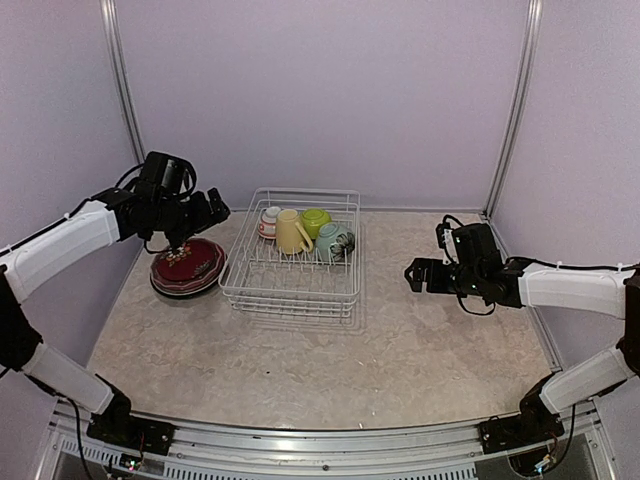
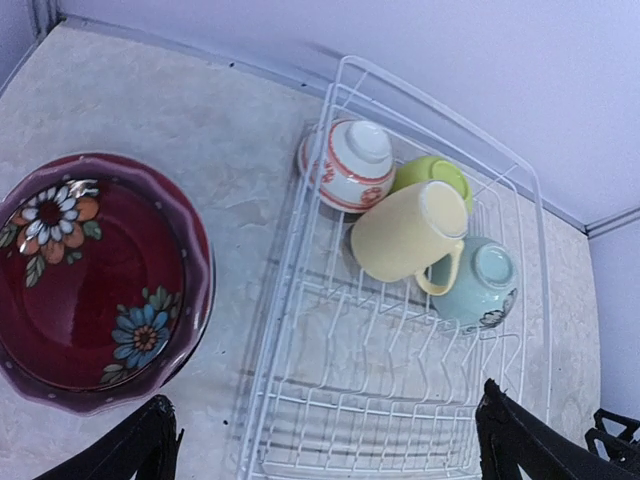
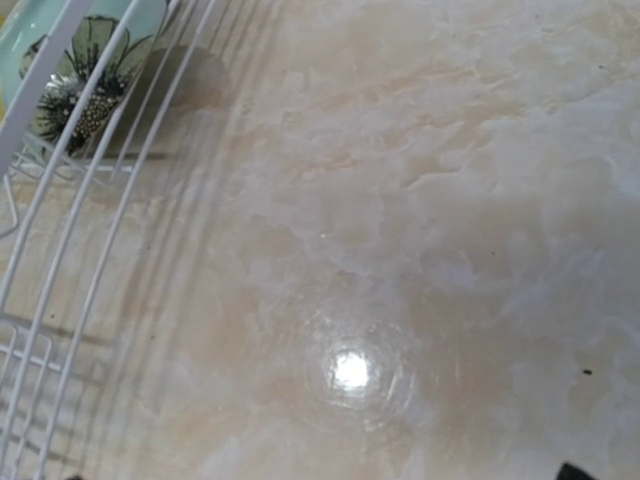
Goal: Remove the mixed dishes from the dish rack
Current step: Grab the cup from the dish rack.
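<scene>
My left gripper (image 1: 200, 224) hangs wide open and empty just left of the dish rack (image 1: 232, 290), above the dark red flowered plate (image 1: 188, 268). My right gripper (image 1: 418, 275) is also spread wide with nothing in it, a little off the rack's right side and low over the table (image 1: 400, 350).

The rack is the largest thing here, a white wire basket whose near half is bare. The plate lies outside the rack, close against its left wall. It seems to sit on other plates, though I cannot count them. At the rack's far end are four pieces. The pale yellow mug (image 2: 405, 230) stands upside down in the middle. A white bowl with red trim (image 2: 348, 163) is in the far left corner. A lime green bowl (image 2: 432, 175) is behind the mug, and a pale green flowered bowl (image 2: 478, 282) is to the mug's right, by its handle.

I judge the plates done and the mug next, since it crowds both green bowls. To do it well, I should come down from above on the mug's body, away from the handle. The fingers should straddle its width and close only once both sit level. Then I should lift straight up past the prongs and rim before swinging left.
</scene>
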Controlling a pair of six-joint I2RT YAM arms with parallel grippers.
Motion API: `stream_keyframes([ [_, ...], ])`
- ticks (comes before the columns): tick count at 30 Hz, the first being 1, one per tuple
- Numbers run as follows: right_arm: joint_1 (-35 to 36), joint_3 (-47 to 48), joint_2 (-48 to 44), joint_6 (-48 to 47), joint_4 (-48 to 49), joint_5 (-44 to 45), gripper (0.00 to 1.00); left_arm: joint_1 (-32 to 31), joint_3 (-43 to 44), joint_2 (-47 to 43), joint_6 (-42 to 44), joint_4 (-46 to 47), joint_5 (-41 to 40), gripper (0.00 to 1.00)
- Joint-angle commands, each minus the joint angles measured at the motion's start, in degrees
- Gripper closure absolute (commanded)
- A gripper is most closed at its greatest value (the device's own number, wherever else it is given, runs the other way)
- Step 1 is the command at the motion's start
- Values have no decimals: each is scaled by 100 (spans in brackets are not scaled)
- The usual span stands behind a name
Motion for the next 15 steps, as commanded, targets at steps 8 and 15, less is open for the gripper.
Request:
stream_keyframes([
  [8,81,-58,-176,-8,-4,37,0,-1169,1898,1661,1051,-284,-232,1],
  [15,75,-155,-432,-43,-123,229,0,-1263,3110,2834,1157,-724,-51,1],
])
